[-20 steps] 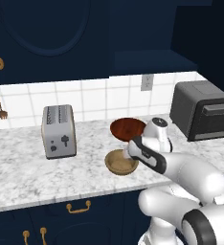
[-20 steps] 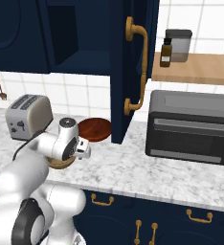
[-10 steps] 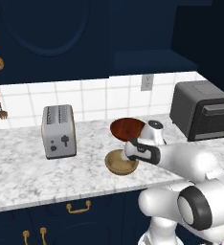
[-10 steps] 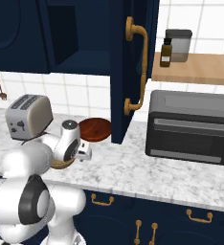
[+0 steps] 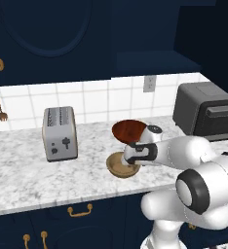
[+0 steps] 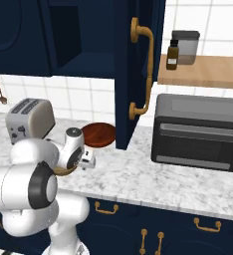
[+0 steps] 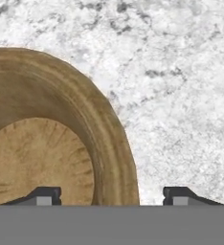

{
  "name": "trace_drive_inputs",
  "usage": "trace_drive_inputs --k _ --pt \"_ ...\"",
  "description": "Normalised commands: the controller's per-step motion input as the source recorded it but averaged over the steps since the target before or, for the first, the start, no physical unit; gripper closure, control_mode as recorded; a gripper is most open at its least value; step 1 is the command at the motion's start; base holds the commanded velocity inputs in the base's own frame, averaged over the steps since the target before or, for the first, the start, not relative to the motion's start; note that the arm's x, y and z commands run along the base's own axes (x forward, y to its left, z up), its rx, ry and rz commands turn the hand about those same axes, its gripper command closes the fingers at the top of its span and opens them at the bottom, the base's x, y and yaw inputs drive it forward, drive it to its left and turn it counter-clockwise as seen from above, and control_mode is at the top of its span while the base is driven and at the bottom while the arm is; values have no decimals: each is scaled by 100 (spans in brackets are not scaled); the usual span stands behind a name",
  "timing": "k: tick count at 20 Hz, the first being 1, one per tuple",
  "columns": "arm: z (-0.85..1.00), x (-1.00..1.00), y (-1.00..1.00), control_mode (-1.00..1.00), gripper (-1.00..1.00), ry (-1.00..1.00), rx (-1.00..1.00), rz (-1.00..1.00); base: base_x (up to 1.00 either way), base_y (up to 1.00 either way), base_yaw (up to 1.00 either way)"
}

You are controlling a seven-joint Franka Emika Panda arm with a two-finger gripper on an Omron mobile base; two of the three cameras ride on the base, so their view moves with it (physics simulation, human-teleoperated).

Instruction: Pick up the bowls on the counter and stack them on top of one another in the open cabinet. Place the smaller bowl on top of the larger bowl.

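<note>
The smaller bowl (image 5: 120, 166), light tan, sits on the marbled counter (image 5: 28, 180) near its front edge. Just behind it rests the larger bowl (image 5: 129, 130), glossy reddish-brown, also seen as larger bowl (image 6: 98, 134). My gripper (image 5: 131, 159) points down at the tan bowl's right rim. In the hand view the smaller bowl (image 7: 47, 143) fills the left side, and its rim runs between my fingertips (image 7: 47, 195), one inside the bowl and one outside over the counter (image 7: 181, 95). The gripper (image 7: 111, 196) is open, with gaps on both sides of the rim. The cabinet (image 6: 63, 30) stands open above.
A silver toaster (image 5: 60, 132) stands left of the bowls and a dark toaster oven (image 5: 206, 109) to the right. The open cabinet door (image 6: 138, 99) with its brass handle (image 6: 143, 69) hangs over the counter. A wooden shelf (image 6: 203, 72) holds a bottle (image 6: 173, 55).
The hand has lowered slightly onto the tan bowl's rim. Both bowls stay where they were.
</note>
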Motion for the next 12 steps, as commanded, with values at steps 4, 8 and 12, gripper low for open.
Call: trace_drive_inputs --k 4,8,12 --pt "0 0 9 -100 100 0 0 0 0 0 0" --pt "7 -12 1 -100 100 -8 0 0 0 0 0" --pt "29 -44 -2 -100 100 -13 2 -13 0 0 0"
